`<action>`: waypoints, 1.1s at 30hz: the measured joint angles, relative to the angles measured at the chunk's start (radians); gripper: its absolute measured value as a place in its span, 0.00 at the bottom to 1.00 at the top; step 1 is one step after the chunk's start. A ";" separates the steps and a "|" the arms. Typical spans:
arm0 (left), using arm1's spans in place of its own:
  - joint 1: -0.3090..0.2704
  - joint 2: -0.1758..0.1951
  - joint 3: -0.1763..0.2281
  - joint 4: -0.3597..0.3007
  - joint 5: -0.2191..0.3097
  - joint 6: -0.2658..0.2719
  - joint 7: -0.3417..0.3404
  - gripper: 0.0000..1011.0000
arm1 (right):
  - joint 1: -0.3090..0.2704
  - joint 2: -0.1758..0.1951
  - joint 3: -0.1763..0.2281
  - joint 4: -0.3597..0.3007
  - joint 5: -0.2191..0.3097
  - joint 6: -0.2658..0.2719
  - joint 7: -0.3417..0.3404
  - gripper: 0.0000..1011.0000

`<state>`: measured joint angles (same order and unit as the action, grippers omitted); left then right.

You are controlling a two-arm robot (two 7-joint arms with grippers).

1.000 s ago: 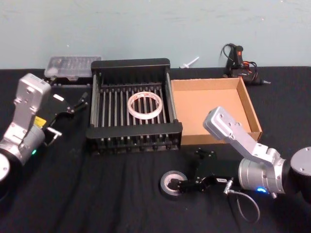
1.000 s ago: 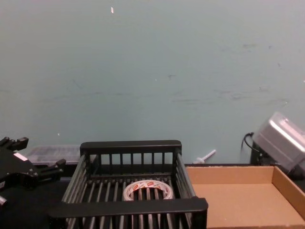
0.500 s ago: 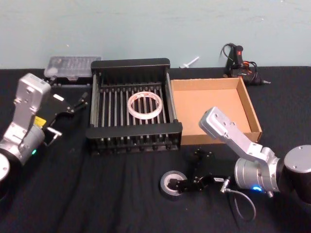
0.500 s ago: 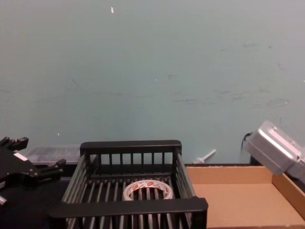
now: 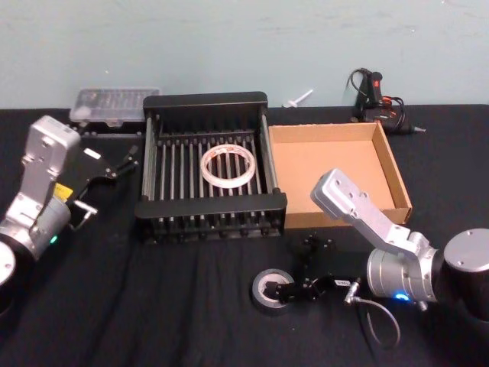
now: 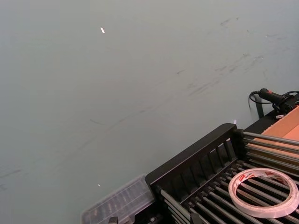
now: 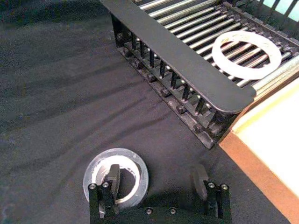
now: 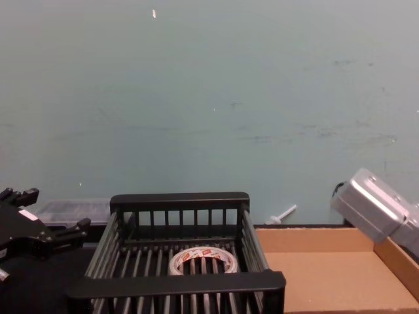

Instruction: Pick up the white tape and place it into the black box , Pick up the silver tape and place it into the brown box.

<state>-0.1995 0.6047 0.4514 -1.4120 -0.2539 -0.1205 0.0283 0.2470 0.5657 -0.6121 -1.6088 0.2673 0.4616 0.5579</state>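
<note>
Now the right gripper (image 7: 156, 184) has edged lower, open fingers (image 7: 112, 176) straddling the silver tape (image 7: 117, 182) wall, nearly ready to close, while the left gripper (image 5: 114, 164), also open, sits parked.

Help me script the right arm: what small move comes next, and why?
Probably close the right gripper. Its jaws are open, with one finger inside the silver tape's hole and the other outside, on the cloth, so closing should pinch the wall.

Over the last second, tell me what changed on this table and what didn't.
The right tool eased lower over the silver tape, one finger in its core hole, one outside, open. The roll has not moved. The white tape stayed in the black box, the brown box unchanged, the left tool parked left of the crate.
</note>
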 joint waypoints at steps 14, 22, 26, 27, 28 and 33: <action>0.000 0.000 0.000 0.000 0.000 0.000 0.000 0.99 | -0.001 0.001 0.001 -0.002 0.000 -0.001 0.000 0.79; 0.000 0.000 0.000 0.000 0.000 0.000 0.000 0.99 | -0.002 0.002 0.002 -0.003 0.001 -0.001 0.000 0.51; 0.000 0.000 0.000 0.000 0.000 0.000 0.000 0.99 | -0.002 0.002 0.002 -0.003 0.001 -0.001 0.000 0.39; 0.000 0.000 0.000 0.000 0.000 0.000 0.000 0.99 | -0.002 0.002 0.002 -0.003 0.001 -0.001 0.000 0.37; 0.000 0.000 0.000 0.000 0.000 0.000 0.000 0.99 | -0.002 0.002 0.002 -0.003 0.001 -0.001 0.000 0.33; 0.000 0.000 0.000 0.000 0.000 0.000 0.000 0.99 | -0.002 0.002 0.002 -0.003 0.001 -0.001 0.000 0.17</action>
<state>-0.1995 0.6047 0.4514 -1.4120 -0.2539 -0.1205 0.0283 0.2454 0.5674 -0.6100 -1.6118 0.2680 0.4602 0.5580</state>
